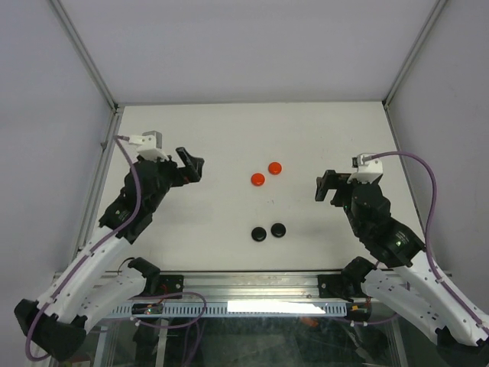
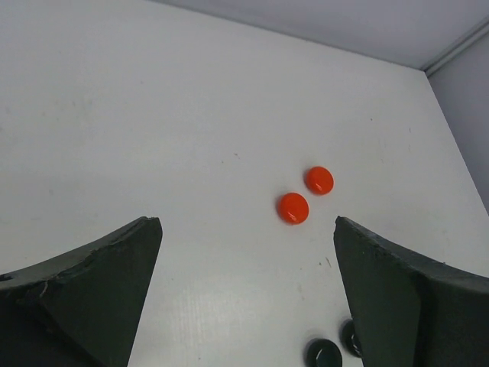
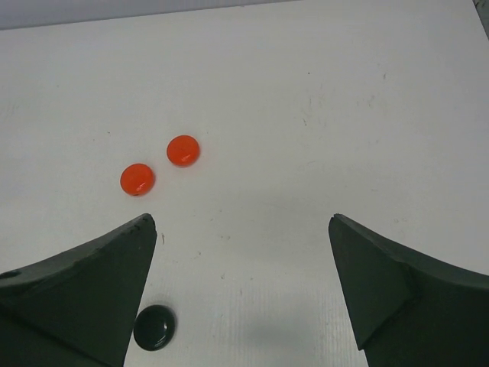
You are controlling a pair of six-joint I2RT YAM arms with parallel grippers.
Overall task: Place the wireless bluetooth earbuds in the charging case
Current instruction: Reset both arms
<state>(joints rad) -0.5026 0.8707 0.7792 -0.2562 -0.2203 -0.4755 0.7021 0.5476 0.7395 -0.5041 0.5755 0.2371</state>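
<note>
Left gripper (image 1: 191, 164) fingers spread wide, empty, at 9 o'clock of counter (image 1: 229, 130) centre. Mid-counter: two red discs (image 1: 257, 179), w/ two black discs (image 1: 260, 234) at their 6 o'clock, poss. closed cases. No earbuds visible in any view. Right gripper (image 1: 326, 186), at 3 o'clock, also spread, empty. No grasp begun, I'd judge; next move needs locating earbuds first.

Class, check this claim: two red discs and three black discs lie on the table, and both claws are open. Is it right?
The top external view shows two black discs, not three. The two red discs lie on the table, and the left claw and right claw are open.
</note>
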